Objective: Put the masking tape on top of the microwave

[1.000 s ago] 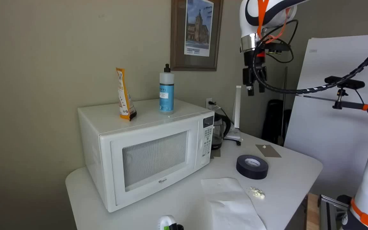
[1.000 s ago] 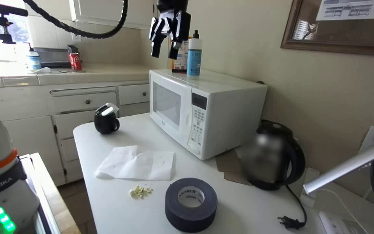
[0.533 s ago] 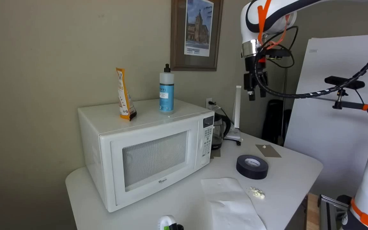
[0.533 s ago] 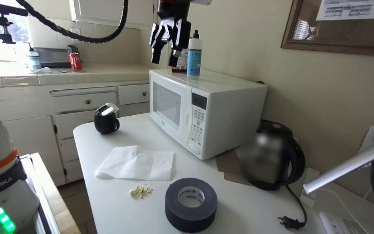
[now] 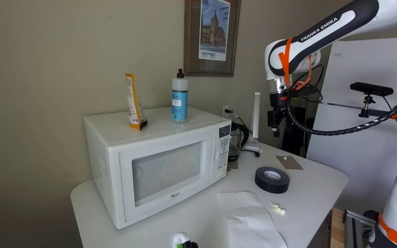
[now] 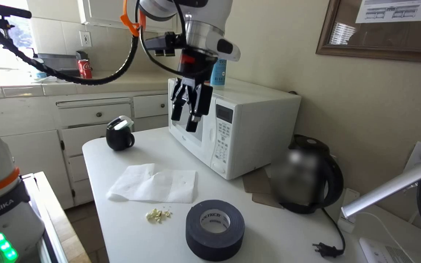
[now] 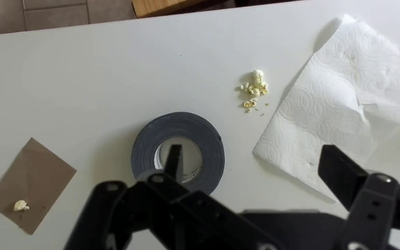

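1. I have the gripper point(image 7: 252, 154) released, fingers spread wide, above the table point(image 7: 82, 76).
2. Below, my masking tape point(image 6: 215, 241) lies flat between the brown card point(image 7: 35, 177) and the paper towel point(image 7: 325, 100).
3. The microwave point(image 5: 167, 165) stands nearby, bearing a bottle point(image 5: 180, 103) and an orange packet point(image 5: 135, 108).

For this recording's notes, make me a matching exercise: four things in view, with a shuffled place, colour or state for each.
Things
1. masking tape
2. bottle
3. claw
4. paper towel

Matches
A. open, above the table
B. white and creased
C. on top of the microwave
D. dark, with a round centre hole

Pairs: 1-D, 2-C, 3-A, 4-B
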Robot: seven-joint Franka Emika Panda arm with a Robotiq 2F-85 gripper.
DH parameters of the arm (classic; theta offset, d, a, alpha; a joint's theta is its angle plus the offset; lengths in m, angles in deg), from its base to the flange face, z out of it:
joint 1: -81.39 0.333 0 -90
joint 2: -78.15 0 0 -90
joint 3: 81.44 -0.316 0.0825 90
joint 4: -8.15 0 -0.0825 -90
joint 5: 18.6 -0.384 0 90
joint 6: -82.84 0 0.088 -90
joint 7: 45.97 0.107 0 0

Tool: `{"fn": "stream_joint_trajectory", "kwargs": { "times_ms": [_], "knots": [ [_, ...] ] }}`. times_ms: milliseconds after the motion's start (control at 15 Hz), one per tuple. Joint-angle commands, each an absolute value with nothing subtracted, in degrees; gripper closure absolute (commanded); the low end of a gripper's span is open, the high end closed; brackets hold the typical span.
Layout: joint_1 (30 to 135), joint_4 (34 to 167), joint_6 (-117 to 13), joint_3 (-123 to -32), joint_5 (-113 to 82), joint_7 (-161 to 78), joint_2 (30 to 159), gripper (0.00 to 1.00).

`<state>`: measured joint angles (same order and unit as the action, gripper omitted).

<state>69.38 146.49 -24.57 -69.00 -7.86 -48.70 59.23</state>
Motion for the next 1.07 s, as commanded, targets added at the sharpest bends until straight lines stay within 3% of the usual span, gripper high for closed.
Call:
{"fn": "stream_joint_trajectory", "kwargs": {
  "times_ms": [0,200,400,667,1000],
  "knots": [
    [69.11,146.4,-24.61,-69.17,-7.92,-48.69,59.7,0.0],
    [69.17,147.13,-26.48,-69.18,-8.12,-48.32,59.42,0.0],
    [69.76,149.75,-38.97,-67.26,-9.59,-54.37,63.91,0.0],
    [69.6,151.62,-50.64,-64.92,-17.58,-58.69,73.93,0.0],
    [67.86,148.18,-54.71,-65.62,-26.29,-59.29,87.0,0.0]
  ]
}}
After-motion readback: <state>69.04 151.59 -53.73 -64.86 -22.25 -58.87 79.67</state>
